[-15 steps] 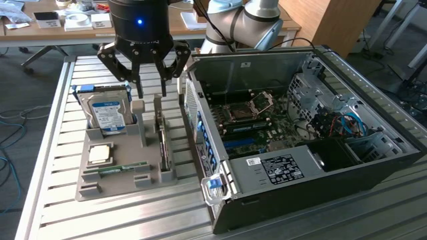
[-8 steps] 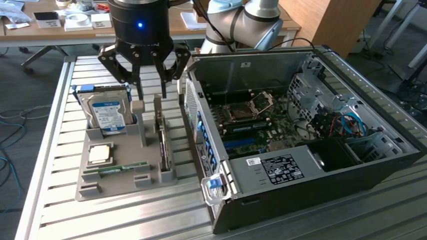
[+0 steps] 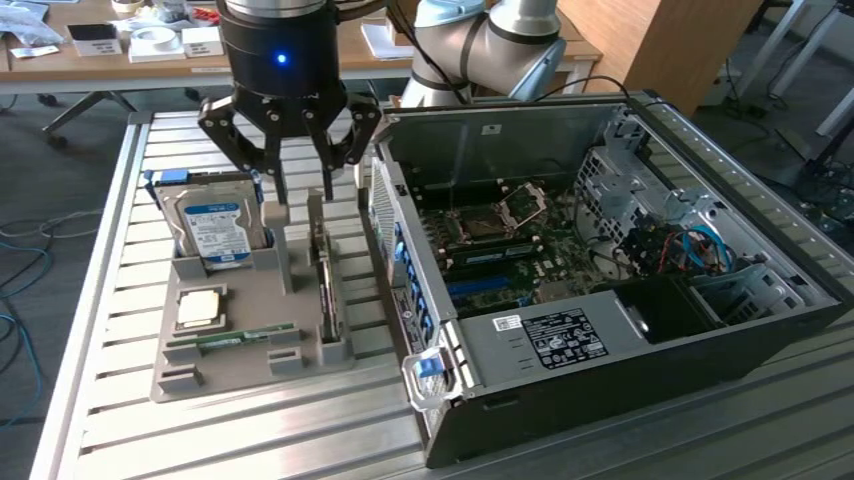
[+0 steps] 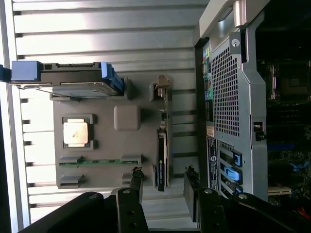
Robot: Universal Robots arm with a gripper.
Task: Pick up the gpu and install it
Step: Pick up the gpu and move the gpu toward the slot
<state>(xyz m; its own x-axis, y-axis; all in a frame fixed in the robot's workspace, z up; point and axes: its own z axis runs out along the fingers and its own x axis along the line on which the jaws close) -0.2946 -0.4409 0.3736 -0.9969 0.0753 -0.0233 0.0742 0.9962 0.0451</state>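
My gripper point(image 3: 300, 185) hangs with its jaws spread wide and empty over the far end of a grey fixture tray point(image 3: 240, 372). In the wrist view, my two black fingers point(image 4: 137, 180) stand one to each side of the line of the gpu point(image 3: 327, 275), apart from it. The gpu is a thin dark card standing on its long edge in slotted posts. It runs along the side of the tray toward the exterior view's right, just beside the computer case point(image 3: 601, 410). That case's perforated metal rear wall rises close alongside the card. Toward the exterior view's left, a silver hard drive point(image 3: 214, 232) with a blue and white label stands upright in a blue carrier, well apart from the card. Nearer on the tray lie a square metal-capped processor chip point(image 3: 200, 308) and a narrow green RAM stick point(image 3: 247, 337), the chip flat in its pocket, the stick on its long edge in slotted holders. A plain rounded square block point(image 4: 127, 117) rises from the matte grey tray between the drive and the card. The black case lies on its side with its panel off, showing the motherboard point(image 3: 521, 240) and a boxy labelled power supply point(image 3: 561, 340). Everything rests on a table point(image 3: 200, 440) of ribbed aluminium slats. Beyond it stands a wooden desk point(image 3: 40, 62) with small boxes on it, and loose cables point(image 3: 20, 235) trail on the floor at the exterior view's left.
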